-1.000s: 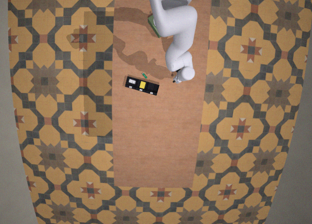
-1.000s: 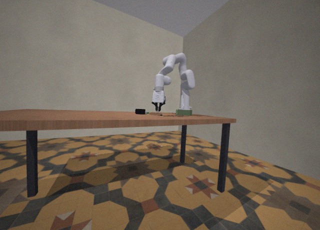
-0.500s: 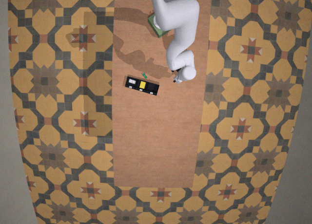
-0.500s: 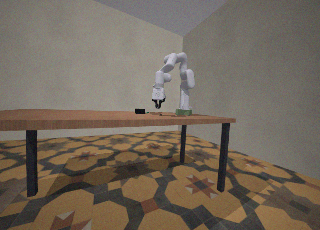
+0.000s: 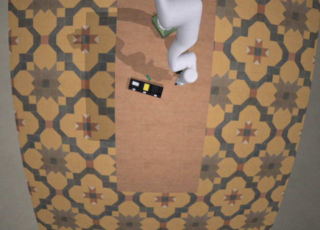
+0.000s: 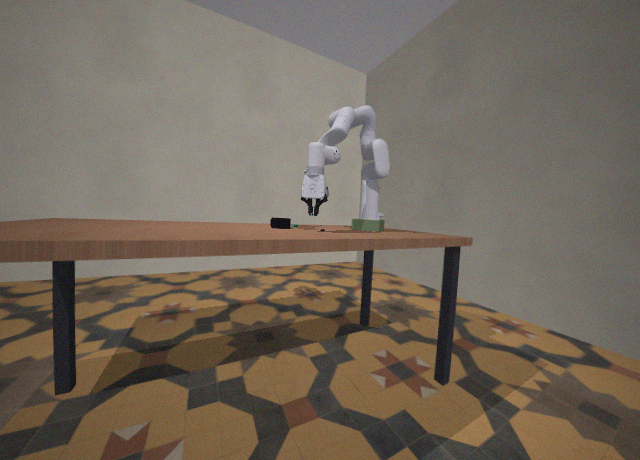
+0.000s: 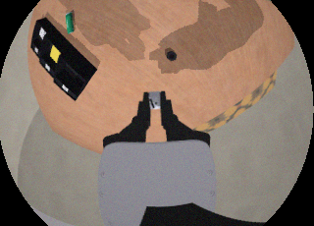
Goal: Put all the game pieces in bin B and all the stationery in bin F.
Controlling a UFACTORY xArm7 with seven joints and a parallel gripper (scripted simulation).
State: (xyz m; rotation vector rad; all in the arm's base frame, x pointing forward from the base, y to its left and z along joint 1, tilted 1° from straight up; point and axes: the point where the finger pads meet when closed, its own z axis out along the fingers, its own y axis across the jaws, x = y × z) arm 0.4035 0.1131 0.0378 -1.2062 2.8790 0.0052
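Note:
My gripper (image 6: 313,215) (image 7: 154,98) is shut on a small grey-white piece (image 7: 155,102) with black marks, held above the table. A row of three black bins (image 6: 280,223) stands to one side. In the top view, the left bin holds a white thing (image 5: 135,83), the middle one a yellow thing (image 5: 146,87) (image 7: 55,54), and the right one (image 5: 156,89) looks empty. Their white labels are too small to read. A green cylinder-like thing (image 5: 148,77) (image 6: 295,225) (image 7: 70,23) lies beside the bins. A small dark, roundish thing (image 6: 322,230) (image 7: 171,55) lies on the table beyond the fingers in the wrist view.
The wooden table (image 5: 160,145) (image 6: 155,233) bears everything. The arm's green base (image 5: 163,34) (image 6: 368,225) stands on the table, and the arm covers part of it in the top view. The arm's shadow falls near the green thing and across the dark one.

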